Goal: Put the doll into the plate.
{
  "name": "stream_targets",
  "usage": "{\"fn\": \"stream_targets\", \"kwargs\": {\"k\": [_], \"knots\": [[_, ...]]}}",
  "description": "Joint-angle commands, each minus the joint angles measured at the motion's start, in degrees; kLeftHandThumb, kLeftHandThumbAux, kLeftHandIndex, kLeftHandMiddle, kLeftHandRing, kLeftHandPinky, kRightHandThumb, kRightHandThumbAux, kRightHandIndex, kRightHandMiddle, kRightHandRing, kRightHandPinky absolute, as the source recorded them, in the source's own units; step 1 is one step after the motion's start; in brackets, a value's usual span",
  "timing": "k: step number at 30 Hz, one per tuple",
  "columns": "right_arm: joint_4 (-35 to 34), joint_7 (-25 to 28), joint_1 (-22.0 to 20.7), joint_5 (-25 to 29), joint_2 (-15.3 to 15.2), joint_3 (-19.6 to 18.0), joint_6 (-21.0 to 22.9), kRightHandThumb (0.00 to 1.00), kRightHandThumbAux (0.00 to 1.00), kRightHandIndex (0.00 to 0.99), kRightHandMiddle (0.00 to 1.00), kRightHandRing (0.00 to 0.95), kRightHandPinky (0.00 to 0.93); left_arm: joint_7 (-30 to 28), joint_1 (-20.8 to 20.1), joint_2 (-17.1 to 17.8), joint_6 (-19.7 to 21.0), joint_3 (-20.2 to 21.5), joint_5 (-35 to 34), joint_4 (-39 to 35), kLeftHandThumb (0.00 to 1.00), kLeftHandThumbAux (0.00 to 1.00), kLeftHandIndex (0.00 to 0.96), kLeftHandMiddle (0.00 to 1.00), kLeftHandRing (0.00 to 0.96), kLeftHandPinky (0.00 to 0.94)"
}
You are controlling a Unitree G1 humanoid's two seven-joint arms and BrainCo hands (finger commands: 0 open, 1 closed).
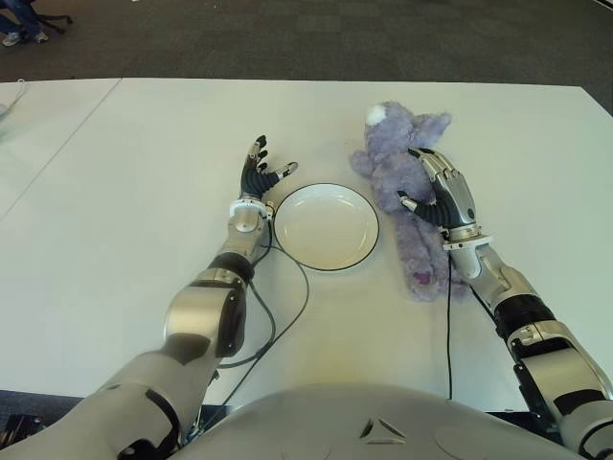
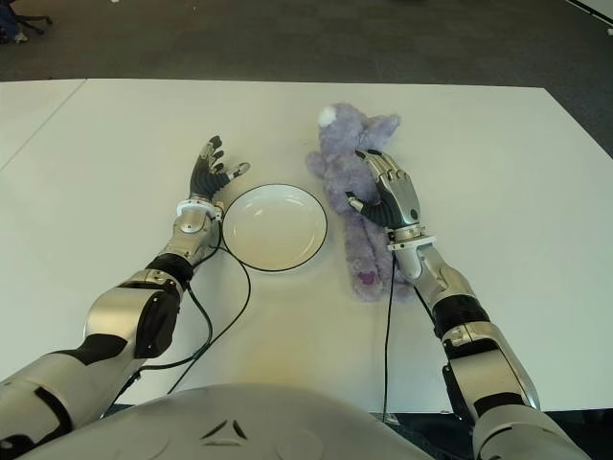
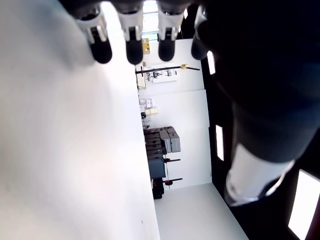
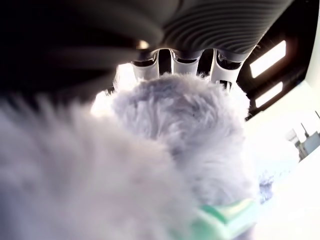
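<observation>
On the white table [image 1: 115, 192], near its middle, a round white plate [image 1: 326, 226] with a thin dark rim is lying flat, and nothing is sitting inside it. Just beside the plate, on the robot's right, a purple plush doll [image 1: 407, 182] is lying stretched out on the table, its head with a white patch pointing away from the robot and its legs pointing back toward it. The doll is lying wholly outside the plate, close to the rim.

At the doll's middle, the right robot hand [image 1: 433, 190] is reaching forward, its fingers [image 1: 436, 168] curling over the plush body and its thumb coming in from the plate side. The right wrist view is showing purple fur pressing up against the palm with the fingertips bending over the far side of it, so the right robot hand is closing around the doll, which is lying on the table all the same.

At the plate's other side, the left robot hand [image 1: 259, 174] is showing just beside the rim, its fingers spreading loosely and holding nothing; the left wrist view is showing the fingertips above bare table.

A dark cable [image 1: 287, 316] is running from the left wrist in a loop along the near edge of the plate, and another cable [image 1: 449, 335] is trailing from the right wrist across the table toward the robot. Beyond the table's far edge, dark carpet [image 1: 287, 38] is covering the floor.
</observation>
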Motion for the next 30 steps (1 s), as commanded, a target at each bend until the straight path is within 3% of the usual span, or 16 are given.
{"fn": "stream_targets", "kwargs": {"k": [1,10,16,21,23,24,25,28,30], "knots": [[1.54,6.04,3.66,3.35,0.77,0.51,0.20,0.442,0.675,0.263,0.381,0.474,0.524,-1.26,9.75,-3.52,6.74,0.37,-0.52,6.40,0.000,0.804,0.039,0.070,0.080,0.115],[0.88,13.51,3.95,8.08,-0.08,0.60,-1.53,0.357,0.718,0.298,0.427,0.461,0.471,-1.10,9.74,-3.60,6.26,0.16,-0.41,6.31,0.000,0.810,0.051,0.074,0.083,0.118],[1.09,18.65,6.05,9.11,2.67,3.93,-2.07,0.301,0.754,0.308,0.428,0.436,0.416,-1.37,9.51,-3.57,7.09,0.50,-0.85,6.40,0.000,0.803,0.035,0.063,0.075,0.112],[2.02,21.67,6.27,9.30,2.65,5.08,-1.59,0.301,0.750,0.309,0.409,0.411,0.392,-0.72,9.92,-3.50,5.87,-0.01,-0.35,6.36,0.000,0.799,0.033,0.067,0.077,0.113],[2.28,22.54,6.06,9.20,2.60,5.23,-1.13,0.344,0.732,0.328,0.403,0.405,0.386,-0.64,9.99,-3.48,5.82,-0.11,-0.25,6.36,0.000,0.796,0.033,0.070,0.079,0.113],[2.40,22.88,5.97,9.18,2.59,5.28,-0.96,0.599,0.725,0.394,0.427,0.419,0.425,-0.62,10.00,-3.47,5.86,-0.16,-0.21,6.36,0.000,0.794,0.033,0.072,0.080,0.113],[2.83,23.00,5.75,9.08,2.66,5.35,-0.87,0.664,0.722,0.412,0.452,0.443,0.460,-0.55,10.00,-3.46,5.91,-0.22,-0.15,6.37,0.000,0.793,0.033,0.072,0.081,0.113],[4.28,22.88,4.99,8.72,2.94,5.56,-0.74,0.686,0.720,0.419,0.474,0.464,0.490,-0.35,9.99,-3.45,6.02,-0.34,-0.04,6.37,0.000,0.792,0.033,0.073,0.081,0.114],[5.34,22.63,4.48,8.46,3.08,5.72,-0.72,0.688,0.715,0.424,0.583,0.596,0.638,-0.18,10.01,-3.49,6.08,-0.43,0.03,6.36,0.000,0.786,0.034,0.074,0.083,0.116]]}}
